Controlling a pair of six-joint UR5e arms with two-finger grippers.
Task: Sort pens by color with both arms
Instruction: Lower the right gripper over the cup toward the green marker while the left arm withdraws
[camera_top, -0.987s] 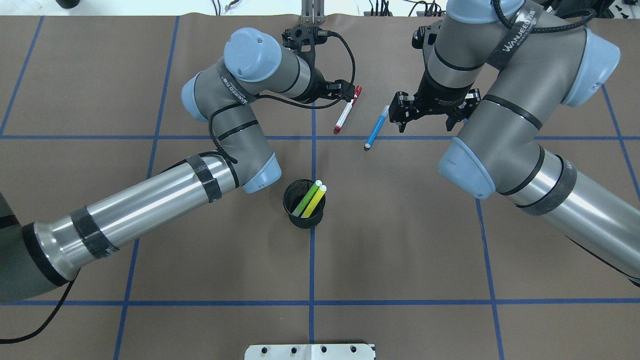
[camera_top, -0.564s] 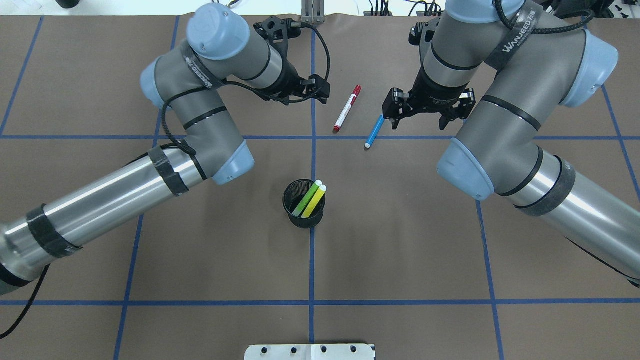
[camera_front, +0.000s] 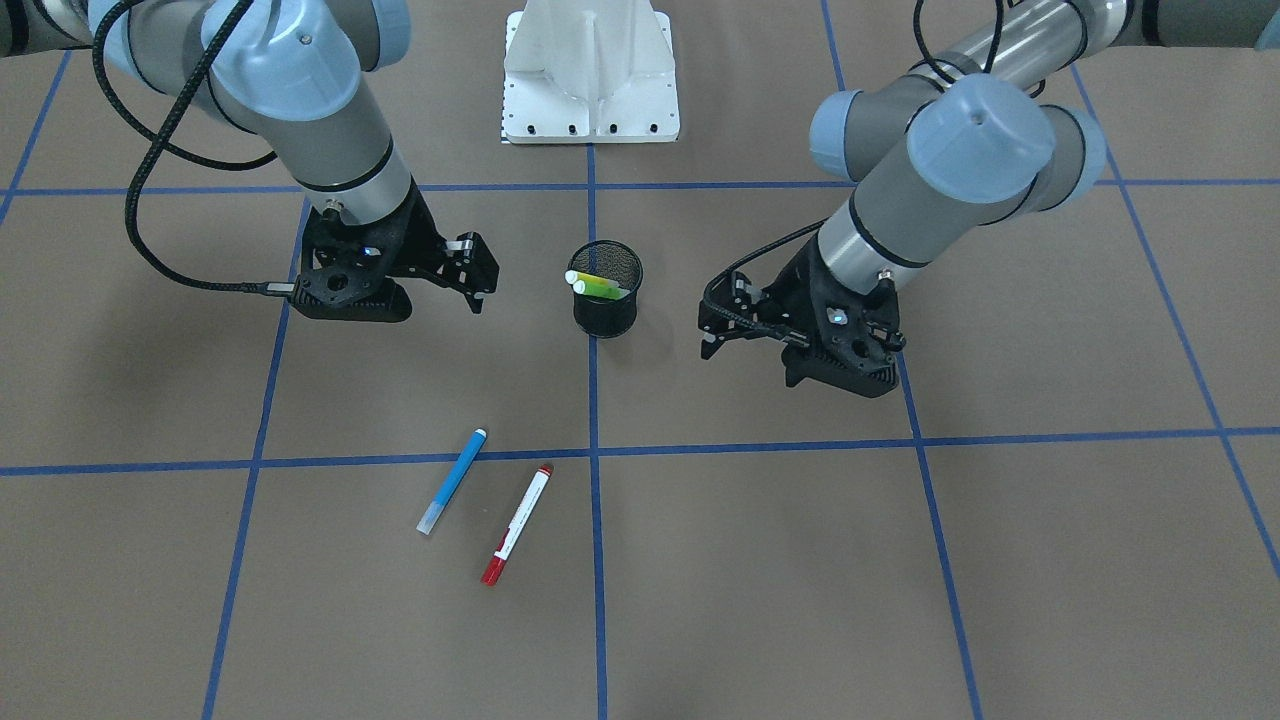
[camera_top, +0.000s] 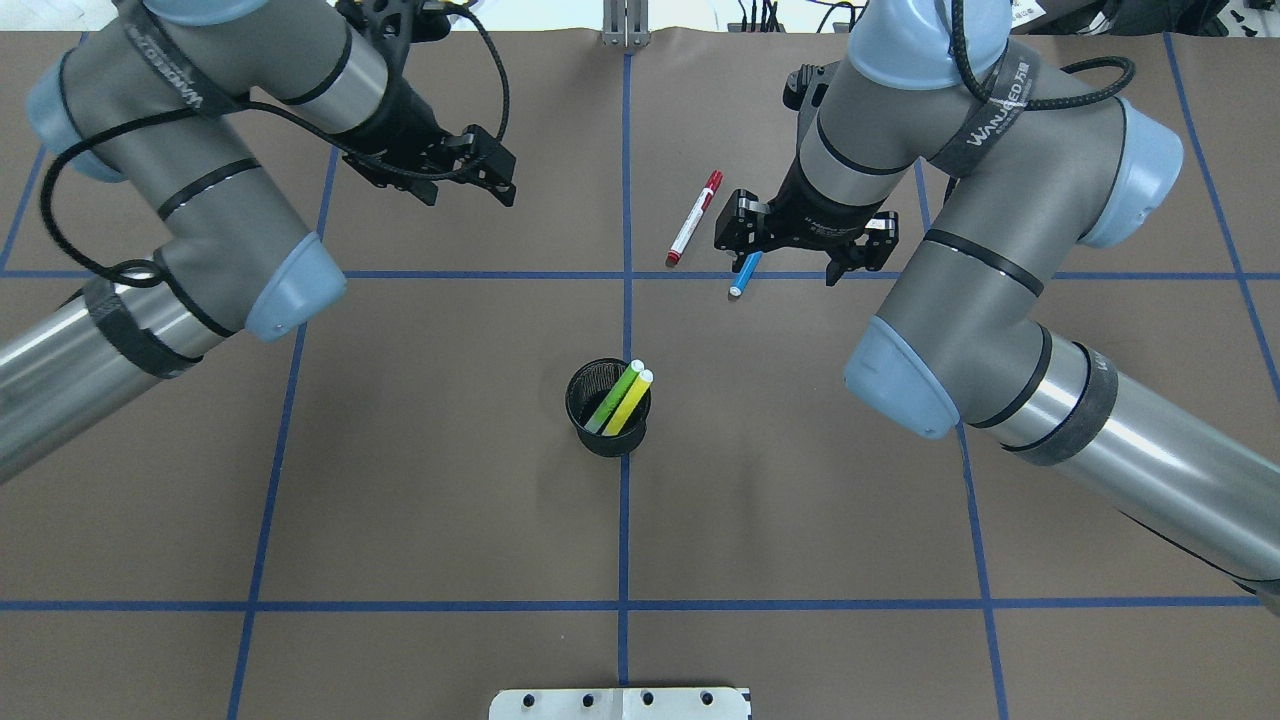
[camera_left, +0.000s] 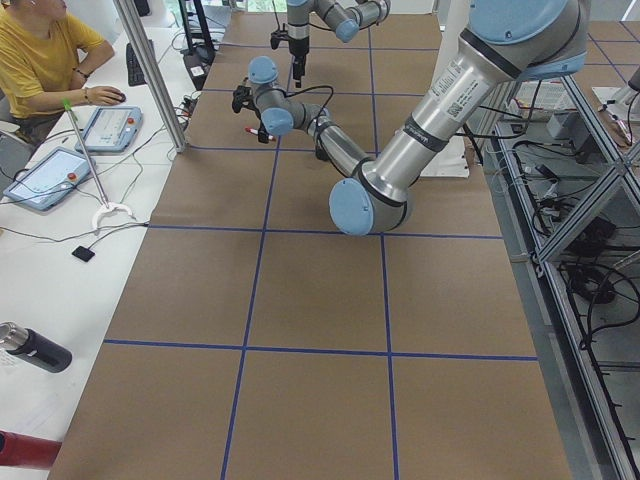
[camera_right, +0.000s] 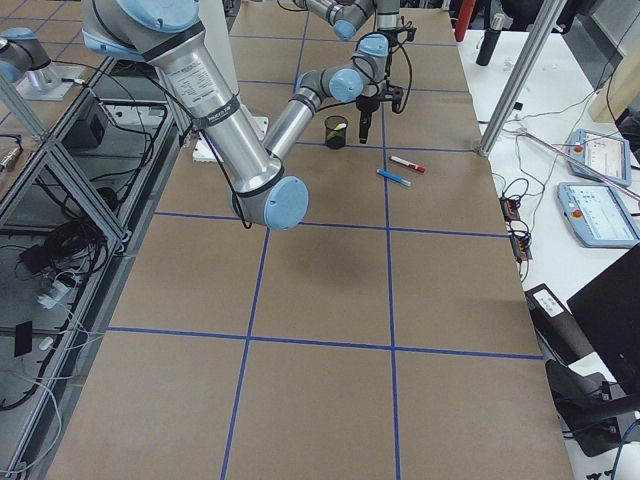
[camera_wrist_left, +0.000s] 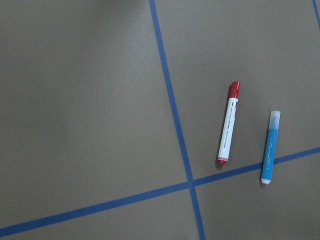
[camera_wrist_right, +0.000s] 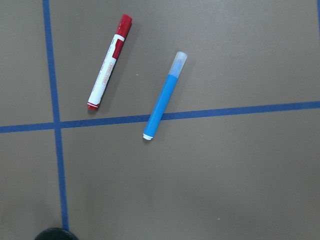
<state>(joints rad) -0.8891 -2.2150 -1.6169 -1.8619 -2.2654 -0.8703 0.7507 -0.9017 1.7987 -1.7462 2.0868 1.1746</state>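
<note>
A white pen with red ends (camera_top: 693, 220) and a blue pen (camera_front: 452, 482) lie side by side on the brown table past the far grid line. Both show in the left wrist view (camera_wrist_left: 228, 123) (camera_wrist_left: 270, 147) and the right wrist view (camera_wrist_right: 107, 65) (camera_wrist_right: 163, 103). A green pen (camera_top: 613, 397) and a yellow pen (camera_top: 630, 402) stand in the black mesh cup (camera_top: 607, 440). My right gripper (camera_top: 790, 250) hangs open and empty above the blue pen and hides most of it from overhead. My left gripper (camera_top: 470, 192) is open and empty, well left of the pens.
The white base pedestal (camera_front: 590, 70) stands at the robot's edge of the table. Blue tape lines (camera_top: 623, 520) divide the brown cover into squares. A seated person (camera_left: 40, 50) and tablets (camera_left: 55, 175) are at a side desk.
My left arm has swung left and away from the red-ended pen. My right gripper has moved left until it is over the blue pen. The pens and cup have not moved.
</note>
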